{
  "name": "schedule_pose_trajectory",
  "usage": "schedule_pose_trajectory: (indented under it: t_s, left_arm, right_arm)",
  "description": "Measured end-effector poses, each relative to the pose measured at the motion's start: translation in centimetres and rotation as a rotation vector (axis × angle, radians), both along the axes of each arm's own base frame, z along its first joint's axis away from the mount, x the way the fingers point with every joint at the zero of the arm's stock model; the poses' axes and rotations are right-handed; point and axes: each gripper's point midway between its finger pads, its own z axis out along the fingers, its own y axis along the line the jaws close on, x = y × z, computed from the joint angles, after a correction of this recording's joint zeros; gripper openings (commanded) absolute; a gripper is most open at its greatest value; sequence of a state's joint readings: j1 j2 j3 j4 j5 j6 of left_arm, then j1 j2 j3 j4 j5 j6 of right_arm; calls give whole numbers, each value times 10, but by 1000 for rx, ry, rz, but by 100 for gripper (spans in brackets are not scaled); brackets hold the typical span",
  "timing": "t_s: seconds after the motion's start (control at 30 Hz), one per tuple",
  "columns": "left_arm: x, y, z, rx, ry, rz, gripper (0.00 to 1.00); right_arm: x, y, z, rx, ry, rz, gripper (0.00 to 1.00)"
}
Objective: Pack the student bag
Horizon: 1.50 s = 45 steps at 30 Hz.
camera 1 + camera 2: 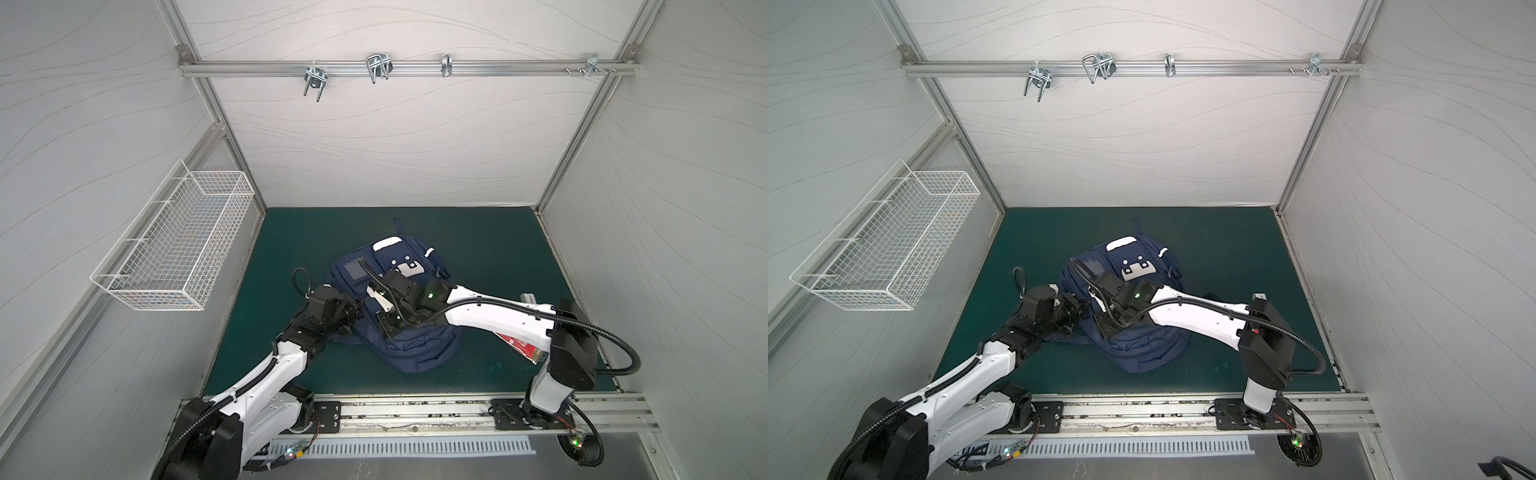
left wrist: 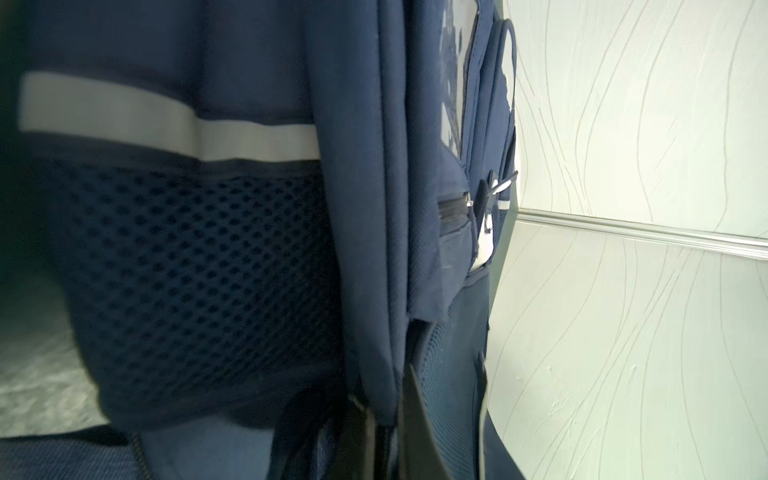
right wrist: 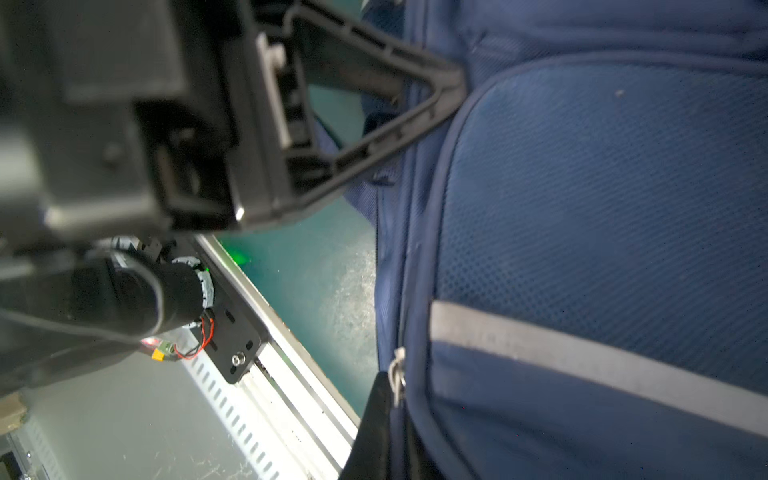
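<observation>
Mat (image 1: 478, 249) green, walls (image 1: 374, 145) pale | left jaws pinch student bag (image 1: 415, 347) | right jaws clenched

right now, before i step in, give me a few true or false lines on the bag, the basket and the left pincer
1. The bag lies on the green mat. True.
2. The basket holds books. False: it is empty, mounted on the left wall.
3. The left pincer is wide open. False: it is shut on the bag's edge.
4. The hooks on the back rail are bare. True.
</observation>
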<state>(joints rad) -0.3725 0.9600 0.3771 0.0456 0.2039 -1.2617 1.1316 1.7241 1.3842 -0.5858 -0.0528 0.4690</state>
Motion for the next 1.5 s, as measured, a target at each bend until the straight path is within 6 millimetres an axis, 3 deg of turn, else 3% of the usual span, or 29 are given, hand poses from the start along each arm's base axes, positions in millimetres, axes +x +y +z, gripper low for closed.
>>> schedule_pose_trajectory:
  t_s: [0.07,0.1,0.2,0.27,0.3,0.4,0.47,0.57,0.63,0.73,0.8,0.93,1.07,1.2,1.27,1.4,1.5]
  left_arm:
    - [-2,0,0,2,4,0,0]
    - [-2,0,-1,2,7,0,0]
    - [-3,0,-2,6,13,-3,0]
    - [-4,-2,-5,9,22,-11,0]
    - [-5,-3,-7,9,29,-18,0]
    - [-4,-3,-12,5,55,-39,0]
    - [-3,-2,-15,-2,75,-51,0]
    - [2,5,-18,0,114,-65,0]
    - [7,8,-19,13,144,-81,0]
    - [17,12,-20,35,191,-115,0]
    - [25,15,-20,54,214,-133,0]
    - [41,22,-18,107,248,-168,0]
    - [47,25,-8,157,232,-200,37]
    - [41,31,12,268,181,-222,49]
    - [39,28,35,360,105,-262,52]
    - [28,-2,84,517,-94,-414,57]
    - [15,-32,96,581,-179,-562,58]
  right_arm:
    - [3,0,1,3,2,-11,0]
    - [3,1,0,6,4,-15,7]
    - [0,4,-1,15,0,-14,38]
    - [-5,8,0,15,-19,-10,51]
    - [-8,9,1,11,-36,-9,69]
    - [-16,1,6,12,-93,-9,74]
    - [-16,-19,15,8,-136,-35,75]
    - [-5,-58,45,22,-234,-116,78]
    - [5,-87,71,52,-302,-194,80]
    - [31,-134,89,67,-343,-360,82]
    - [54,-172,82,33,-345,-504,85]
    - [85,-261,38,-118,-267,-813,90]
    - [86,-326,1,-224,-154,-1040,95]
    - [81,-360,-16,-271,-85,-1157,97]
    - [80,-370,-18,-282,-73,-1193,97]
    - [80,-382,-22,-265,-28,-1250,96]
    - [79,-387,-27,-241,11,-1278,95]
